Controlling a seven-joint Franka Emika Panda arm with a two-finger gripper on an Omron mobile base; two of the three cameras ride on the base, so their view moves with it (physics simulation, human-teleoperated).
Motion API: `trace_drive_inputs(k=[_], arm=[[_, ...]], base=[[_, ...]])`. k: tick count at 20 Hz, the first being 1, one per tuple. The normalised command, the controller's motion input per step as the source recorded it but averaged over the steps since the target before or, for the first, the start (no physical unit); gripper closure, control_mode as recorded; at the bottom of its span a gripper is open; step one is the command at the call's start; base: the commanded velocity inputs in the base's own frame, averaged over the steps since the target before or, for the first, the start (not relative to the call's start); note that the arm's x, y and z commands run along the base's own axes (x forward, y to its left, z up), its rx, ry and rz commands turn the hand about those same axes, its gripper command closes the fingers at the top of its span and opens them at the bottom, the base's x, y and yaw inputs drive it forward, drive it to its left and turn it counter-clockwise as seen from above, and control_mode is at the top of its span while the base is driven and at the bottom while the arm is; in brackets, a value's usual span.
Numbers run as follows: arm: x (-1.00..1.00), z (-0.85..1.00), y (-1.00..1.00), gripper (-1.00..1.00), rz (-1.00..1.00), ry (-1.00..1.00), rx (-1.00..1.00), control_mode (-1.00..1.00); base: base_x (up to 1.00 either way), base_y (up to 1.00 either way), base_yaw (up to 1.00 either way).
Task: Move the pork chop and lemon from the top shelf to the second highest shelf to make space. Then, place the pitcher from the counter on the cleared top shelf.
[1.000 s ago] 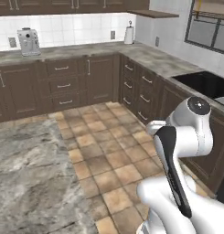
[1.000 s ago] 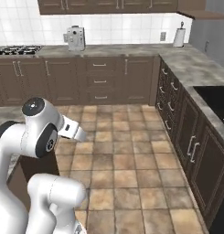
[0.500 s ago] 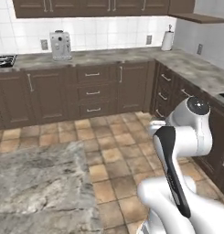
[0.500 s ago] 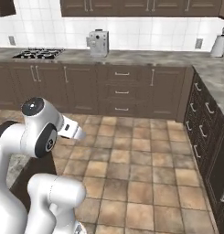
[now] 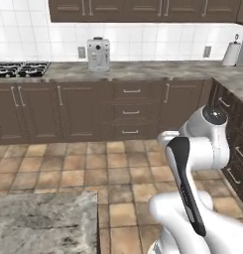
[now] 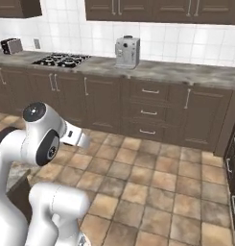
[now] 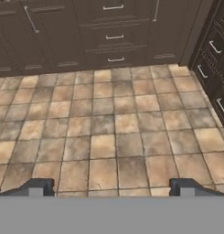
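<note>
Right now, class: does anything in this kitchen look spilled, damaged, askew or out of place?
Nothing stands out. The coffee machine and paper towel roll stand upright on the counter, drawers are shut, and the tiled floor is clean.

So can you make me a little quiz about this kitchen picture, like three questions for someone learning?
1. True or false: the robot's two-finger gripper is holding a lemon.
2. What sits on the grey stone counter between the black gas hob and the white paper towel roll?
A. a blue kettle
B. a silver coffee machine
C. a red pot
3. Fill in: through the hand view, the gripper looks down at a floor of tan ____.

Key:
1. False, its fingers stand wide apart with nothing between them.
2. B
3. tiles
</note>
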Motion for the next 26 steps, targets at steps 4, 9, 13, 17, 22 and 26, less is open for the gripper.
trace_drive_inputs(k=[4,9,13,17,22,26], arm=[[0.0,0.0,0.0,-1.0,0.0,0.0,0.0,1.0],[0.0,0.0,0.0,-1.0,0.0,0.0,0.0,1.0],[0.0,0.0,0.0,-1.0,0.0,0.0,0.0,1.0],[0.0,0.0,0.0,-1.0,0.0,0.0,0.0,1.0],[0.0,0.0,0.0,-1.0,0.0,0.0,0.0,1.0],[0.0,0.0,0.0,-1.0,0.0,0.0,0.0,1.0]], base=[[0.84,-0.74,0.26],[0.68,-0.46,0.4],[0.51,-0.49,0.55],[0.53,-0.35,0.6],[0.58,-0.34,0.67],[0.62,-0.51,0.71]])
